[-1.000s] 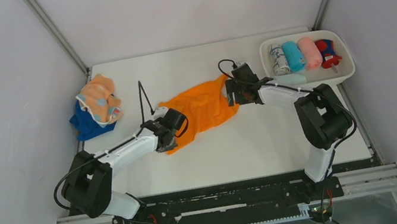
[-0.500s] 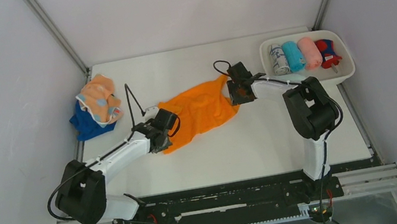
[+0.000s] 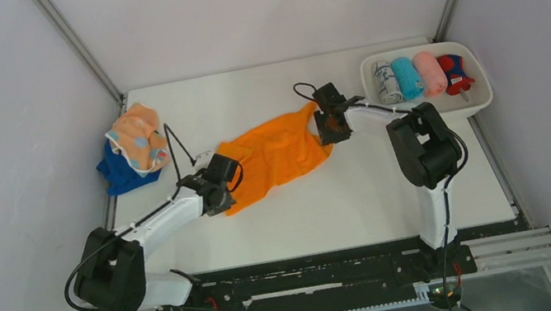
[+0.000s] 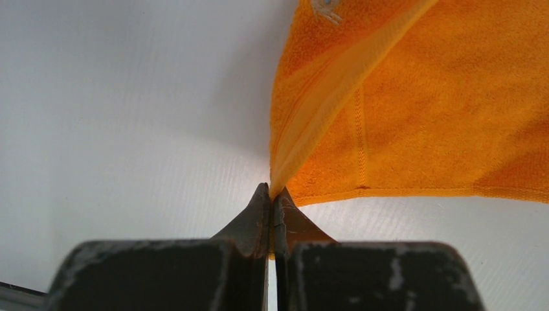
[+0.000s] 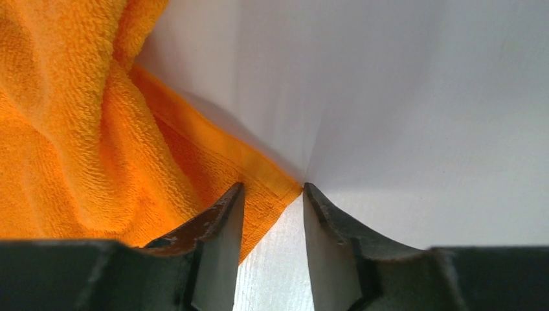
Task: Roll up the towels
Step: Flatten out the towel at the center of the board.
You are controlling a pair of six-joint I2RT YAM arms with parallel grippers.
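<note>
The bright orange towel [image 3: 276, 155] lies spread across the middle of the table. My left gripper [image 3: 221, 191] is shut on its near left corner [image 4: 285, 184], jaws pinched tight on the cloth. My right gripper [image 3: 327, 124] is open at the towel's near right corner [image 5: 272, 194]; that corner lies between its fingers, which stand apart. A peach spotted towel [image 3: 137, 137] sits crumpled on a dark blue towel [image 3: 119, 173] at the far left. Rolled turquoise [image 3: 408, 77] and pink [image 3: 431, 72] towels lie in the tray.
The white oval tray [image 3: 479, 100] stands at the far right and also holds a white patterned roll [image 3: 387, 82] and a red and blue roll [image 3: 454, 70]. Grey walls close in the table on three sides. Cables loop above both wrists.
My left gripper has drawn the orange towel's corner further left and toward the near edge. My right gripper has shifted slightly toward the far side at the right corner.
</note>
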